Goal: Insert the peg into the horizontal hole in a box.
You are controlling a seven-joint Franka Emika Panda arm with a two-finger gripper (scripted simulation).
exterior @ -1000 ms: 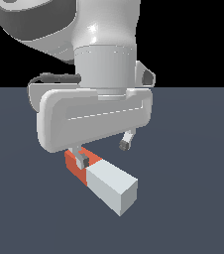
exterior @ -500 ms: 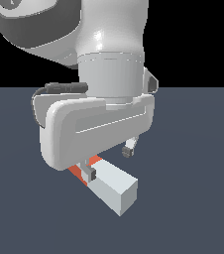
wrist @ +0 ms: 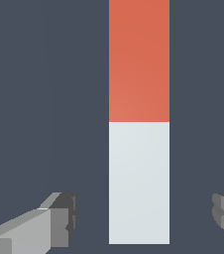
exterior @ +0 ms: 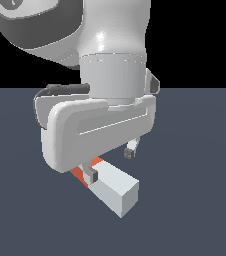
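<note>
The peg [wrist: 139,149] lies flat on the dark floor, one end orange-red and the other white. In the exterior view its white end [exterior: 114,191] sticks out toward the camera, and most of the orange end [exterior: 79,175] is hidden under my hand. My gripper [wrist: 143,216] is open and straddles the white part near its end, with one finger [wrist: 59,221] on each side and a clear gap to the peg. From the exterior view the gripper [exterior: 111,163] hangs low over the peg, fingertips still above its top. The box and the hole are out of view.
The large white hand and arm [exterior: 105,125] fill the middle of the exterior view and hide what lies behind them. Only dark grey floor [exterior: 200,200] shows around the peg.
My gripper has come down toward the peg, and its fingers now sit lower on either side of it. The hand covers more of the orange end. The peg has not moved.
</note>
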